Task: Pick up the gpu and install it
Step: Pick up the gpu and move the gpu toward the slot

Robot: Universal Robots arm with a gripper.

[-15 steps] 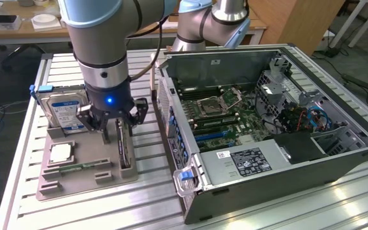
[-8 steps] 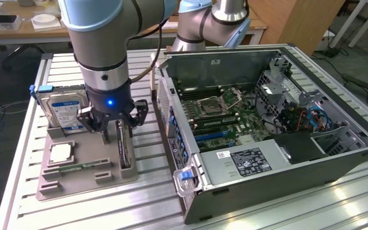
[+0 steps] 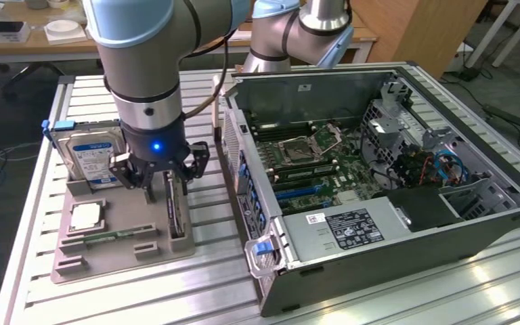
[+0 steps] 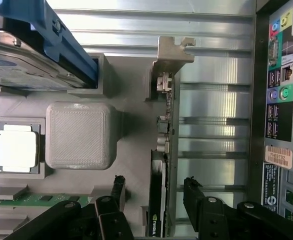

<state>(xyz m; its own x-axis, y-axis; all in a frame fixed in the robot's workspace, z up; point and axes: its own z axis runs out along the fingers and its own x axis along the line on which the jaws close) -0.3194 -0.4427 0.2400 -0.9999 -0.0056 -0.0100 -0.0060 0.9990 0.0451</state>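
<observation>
Tool (image 3: 168, 187) released, jaws wide astride the upright gpu (image 3: 177, 218), in grey holder (image 3: 106, 256)

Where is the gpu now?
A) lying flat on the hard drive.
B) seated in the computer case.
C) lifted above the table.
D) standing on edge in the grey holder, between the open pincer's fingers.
D: the gpu stands on edge in a slot of the grey holder, with the open pincer astride it.
</observation>
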